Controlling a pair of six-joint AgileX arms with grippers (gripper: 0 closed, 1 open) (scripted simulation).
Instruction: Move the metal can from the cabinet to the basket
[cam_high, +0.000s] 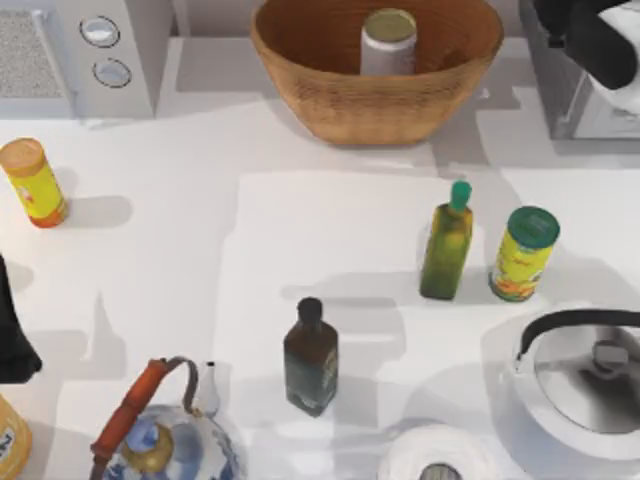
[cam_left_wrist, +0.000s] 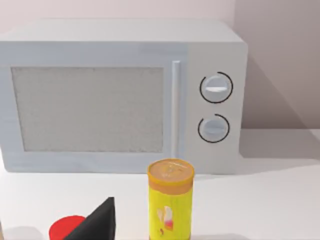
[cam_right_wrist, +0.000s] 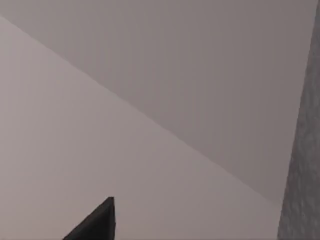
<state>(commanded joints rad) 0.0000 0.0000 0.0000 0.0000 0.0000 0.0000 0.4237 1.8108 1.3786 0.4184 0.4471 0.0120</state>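
The metal can (cam_high: 387, 42), pale grey with a dull gold top, stands upright inside the woven wicker basket (cam_high: 300, 60) at the back middle of the table. The grey cabinet (cam_high: 578, 105) is at the back right corner. My right gripper (cam_high: 590, 40) hangs above the cabinet, to the right of the basket and apart from the can. My left gripper (cam_high: 12, 335) is parked at the table's left edge, far from the basket.
A white microwave (cam_high: 100, 55) (cam_left_wrist: 125, 95) stands back left, with an orange-lidded yellow can (cam_high: 33, 182) (cam_left_wrist: 170, 200) before it. Mid-table stand a green bottle (cam_high: 447, 240), green-lidded can (cam_high: 523, 253) and dark bottle (cam_high: 310, 357). Teapot (cam_high: 165, 440) and steel kettle (cam_high: 585, 385) sit in front.
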